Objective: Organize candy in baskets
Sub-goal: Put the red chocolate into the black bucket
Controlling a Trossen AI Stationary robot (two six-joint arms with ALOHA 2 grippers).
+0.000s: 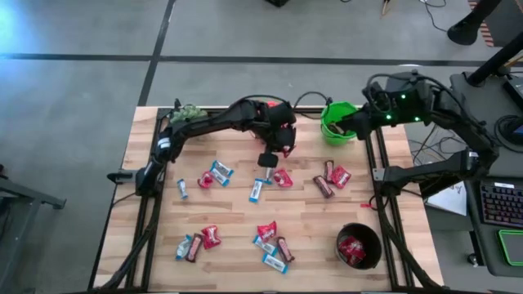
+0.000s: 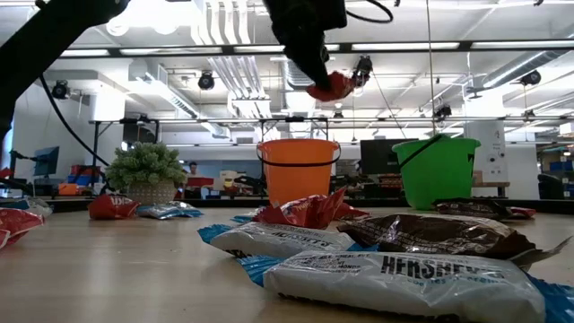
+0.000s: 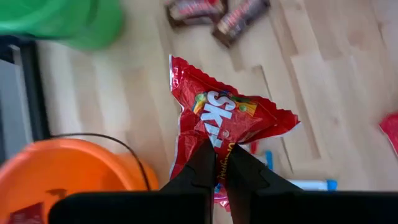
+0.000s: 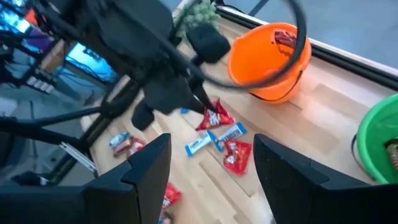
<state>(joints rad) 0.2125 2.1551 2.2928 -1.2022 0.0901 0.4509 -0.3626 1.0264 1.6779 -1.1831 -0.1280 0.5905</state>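
My left gripper (image 1: 284,140) is out over the middle of the table, shut on a red crinkly candy packet (image 3: 230,118), which also shows in the low view (image 2: 332,85). The packet hangs higher than the rim of the orange basket (image 2: 298,170), just beside it. The green basket (image 1: 337,121) stands at the far right and the black basket (image 1: 358,247), with red packets in it, at the near right. My right gripper (image 4: 211,168) is open and raised near the green basket, with nothing between its fingers. Several candies (image 1: 270,192) lie loose on the table. My left gripper pinches the red packet between its two fingers (image 3: 202,165) at one end of the wrapper (image 3: 219,149). The fingers slant down toward the table. The packet is lifted clear of the table, and its free part spreads out beyond the fingertips.
A small potted plant (image 1: 186,113) stands at the far left corner. Loose candies lie in groups left of centre (image 1: 214,175), at the right (image 1: 331,178) and along the near side (image 1: 274,245). The orange basket (image 4: 270,59) holds a red packet.
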